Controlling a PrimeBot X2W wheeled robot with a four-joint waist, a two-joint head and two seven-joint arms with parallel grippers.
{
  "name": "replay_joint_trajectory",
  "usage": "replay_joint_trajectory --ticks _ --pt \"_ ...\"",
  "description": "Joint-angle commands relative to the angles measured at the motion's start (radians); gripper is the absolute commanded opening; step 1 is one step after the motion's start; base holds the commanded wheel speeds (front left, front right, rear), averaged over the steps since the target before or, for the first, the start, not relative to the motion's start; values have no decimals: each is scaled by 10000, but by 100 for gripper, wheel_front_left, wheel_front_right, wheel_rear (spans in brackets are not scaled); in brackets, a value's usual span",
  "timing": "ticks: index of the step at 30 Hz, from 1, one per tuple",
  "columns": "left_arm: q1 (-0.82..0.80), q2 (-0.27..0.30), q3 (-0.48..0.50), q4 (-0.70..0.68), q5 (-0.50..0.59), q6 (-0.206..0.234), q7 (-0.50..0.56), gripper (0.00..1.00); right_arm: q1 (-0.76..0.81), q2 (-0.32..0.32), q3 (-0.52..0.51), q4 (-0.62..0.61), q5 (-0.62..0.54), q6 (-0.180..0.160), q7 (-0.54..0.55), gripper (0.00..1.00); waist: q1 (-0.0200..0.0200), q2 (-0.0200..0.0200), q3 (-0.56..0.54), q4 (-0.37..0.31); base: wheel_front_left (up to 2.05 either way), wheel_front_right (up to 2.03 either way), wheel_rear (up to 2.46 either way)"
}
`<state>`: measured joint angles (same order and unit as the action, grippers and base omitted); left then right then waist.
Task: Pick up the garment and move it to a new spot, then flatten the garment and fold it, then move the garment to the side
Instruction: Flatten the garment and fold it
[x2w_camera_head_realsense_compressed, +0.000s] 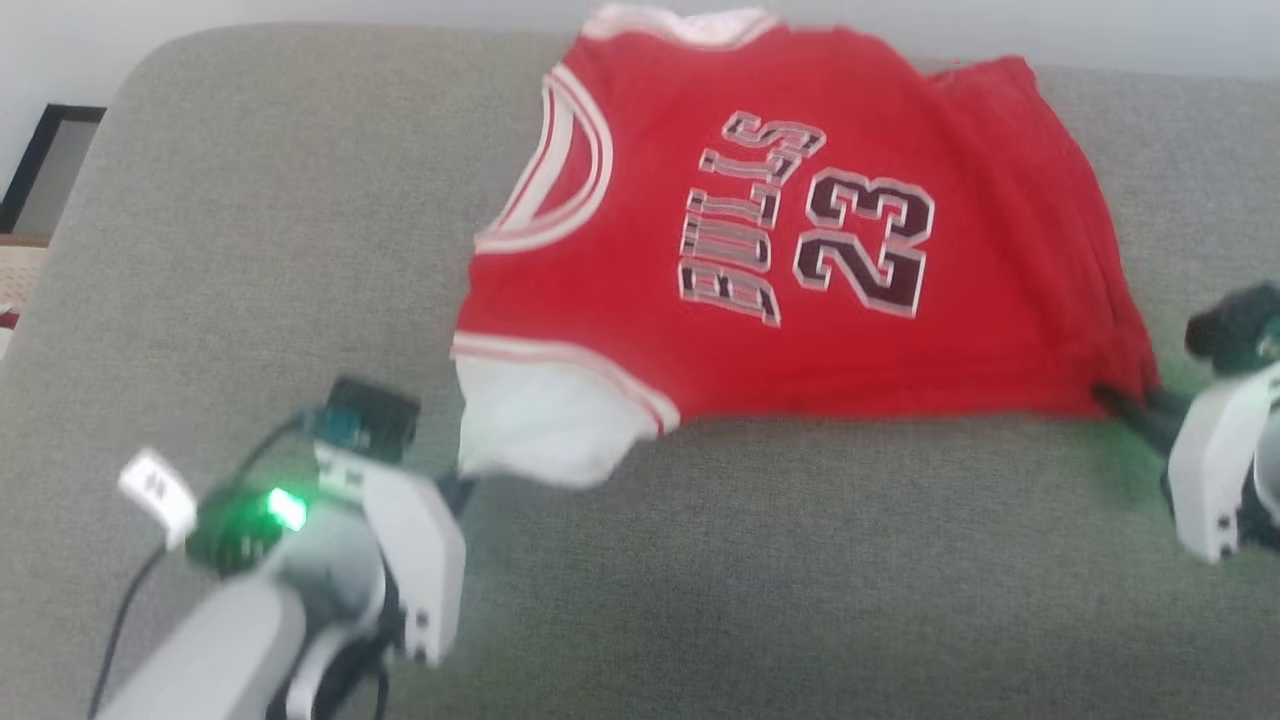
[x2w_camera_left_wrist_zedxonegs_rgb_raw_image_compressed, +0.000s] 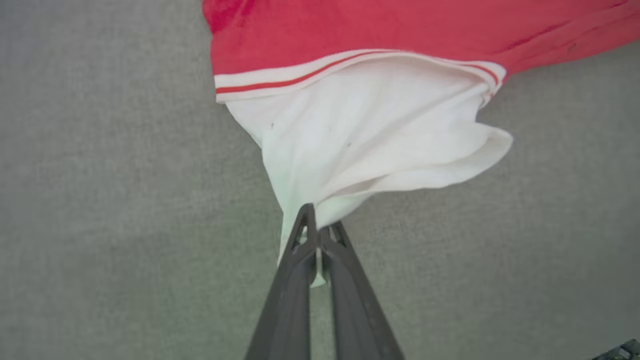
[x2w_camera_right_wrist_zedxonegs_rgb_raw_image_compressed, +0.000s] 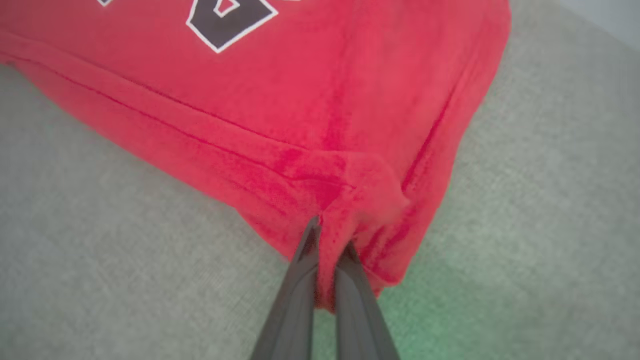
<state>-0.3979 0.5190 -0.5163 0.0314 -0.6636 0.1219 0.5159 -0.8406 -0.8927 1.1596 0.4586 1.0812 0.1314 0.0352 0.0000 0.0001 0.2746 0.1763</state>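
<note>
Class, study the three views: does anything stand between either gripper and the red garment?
Nothing visible does. The left gripper grips the garment by its white sleeve end, the right gripper by a red corner.

Garment (x2w_camera_head_realsense_compressed: 800, 300): main body red. Sleeve end (x2w_camera_head_realsense_compressed: 540, 430), at 7 o'clock of the garment in the head view: plain white, bounded by a trim band (x2w_camera_head_realsense_compressed: 560, 358) of white with a thin red stripe. Neckline trim (x2w_camera_head_realsense_compressed: 575, 160), at 10 o'clock: alternating white and red curved bands. Lettering (x2w_camera_head_realsense_compressed: 810, 225), at centre: dark, possibly maroon or black as the view is blurred, each character outlined in white. Cushion surface (x2w_camera_head_realsense_compressed: 250, 250): uniform grey, fine woven texture, with a green tint (x2w_camera_head_realsense_compressed: 1125, 460) at 4 o'clock of the garment. Left gripper (x2w_camera_left_wrist_zedxonegs_rgb_raw_image_compressed: 320, 225) and right gripper (x2w_camera_right_wrist_zedxonegs_rgb_raw_image_compressed: 327, 235): dark grey fingers (x2w_camera_left_wrist_zedxonegs_rgb_raw_image_compressed: 287, 305). Left wrist housing (x2w_camera_head_realsense_compressed: 420, 540): white, with a green indicator light (x2w_camera_head_realsense_compressed: 285, 508) at its 9 o'clock.
</note>
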Motion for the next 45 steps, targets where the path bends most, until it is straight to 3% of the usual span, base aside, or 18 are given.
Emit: replay_joint_trajectory --ticks 1,7,16,24,27,33,38,45 --pt "605 193 55 -538 -72 330 217 0 332 -146 77 -262 84 -14 59 0 0 -1 -48 -17 0 0 0" --pt "2645 692 -34 -2449 -476 1409 1054 0 1467 -791 266 -1353 500 -14 405 0 0 -1 -179 -55 0 0 0" --pt "4326 974 -164 -3564 -987 2615 2191 0 3067 -1875 775 -3446 1287 -7 1393 0 0 -1 -240 -88 0 0 0" --pt "4029 1471 101 -4450 -460 3002 2270 0 3486 -2307 408 -4221 1349 -8 824 0 0 -1 -253 -281 0 0 0" --pt "3568 1843 345 -4778 -78 2961 2190 0 3366 -2265 73 -4250 1201 -8 501 0 0 -1 -261 -387 0 0 0" --pt "1780 2382 649 -4879 578 2397 2358 0 2785 -1965 -905 -3847 697 -8 118 0 0 -1 -106 -666 0 0 0" --pt "556 2284 626 -4249 750 1794 2247 0 2346 -1554 -1411 -3468 362 -8 218 0 0 -1 88 -795 0 0 0" --pt "-1621 1514 277 -2177 875 721 1926 0 1387 -729 -1996 -2567 -357 -10 569 0 0 -1 585 -881 0 0 0"
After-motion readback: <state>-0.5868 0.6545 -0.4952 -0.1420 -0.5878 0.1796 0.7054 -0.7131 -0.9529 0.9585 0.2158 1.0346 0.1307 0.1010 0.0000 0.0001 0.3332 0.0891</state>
